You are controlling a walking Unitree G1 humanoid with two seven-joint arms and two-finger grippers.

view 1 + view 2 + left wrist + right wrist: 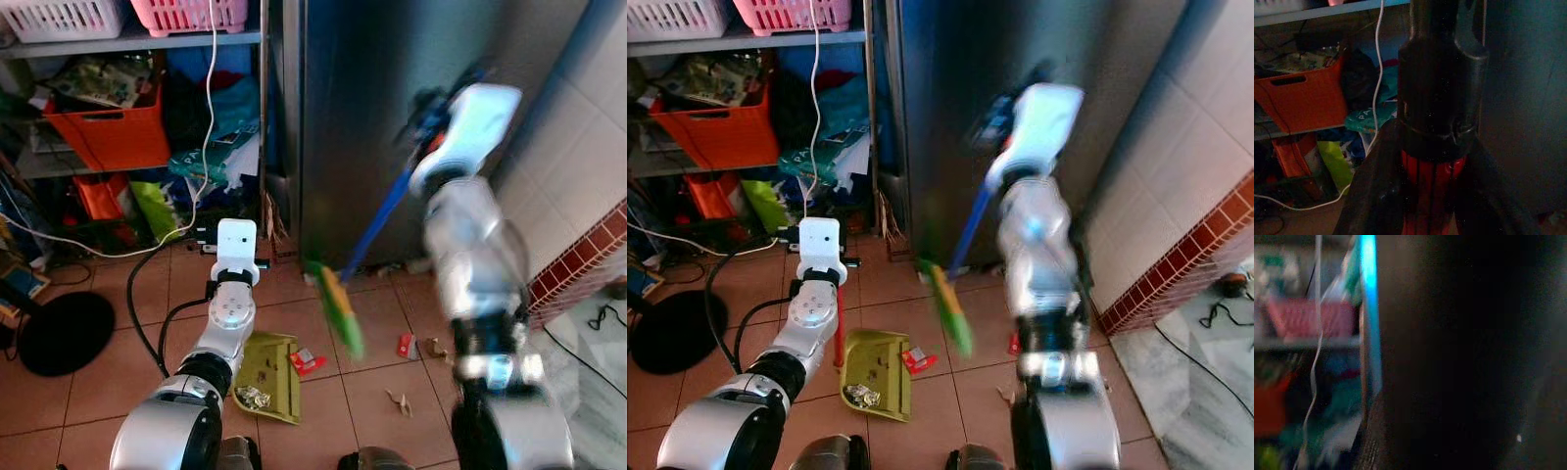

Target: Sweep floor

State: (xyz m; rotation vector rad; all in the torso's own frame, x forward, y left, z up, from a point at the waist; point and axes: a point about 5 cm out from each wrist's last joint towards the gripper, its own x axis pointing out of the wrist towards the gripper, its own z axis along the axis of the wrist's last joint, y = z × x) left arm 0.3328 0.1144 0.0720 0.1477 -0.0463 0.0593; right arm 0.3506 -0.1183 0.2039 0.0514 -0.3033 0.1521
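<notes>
— Right hand (431, 127) first: what's it doing?

— It's raised in front of the dark fridge (392, 117), closed on the blue handle of the broom (377, 220). The whole arm is blurred, so I judge a stroke is under way.

— How does the broom lie?

— Its long axis slants from the hand down and toward the robot's left. The green head (338, 308) is at the low end, at or just above the tiled floor (294, 323), and points toward the dustpan.

— And the left hand (828, 294)?

— Low, clamped on the red handle (1432, 191) of the yellow-green dustpan (269, 377). The wrist view shows the fingers (1371, 196) wrapped around that red shaft. The pan lies flat on the floor, with some scraps (253, 397) in it and a red wrapper (306, 360) at its right edge.

— What's left to sweep?

— Bits of litter (407, 345) lie on the tiles right of the broom head, near the robot's right side. So the pan sits left of the broom and the rubbish right; the head likely needs to get behind that litter and draw leftward.
</notes>
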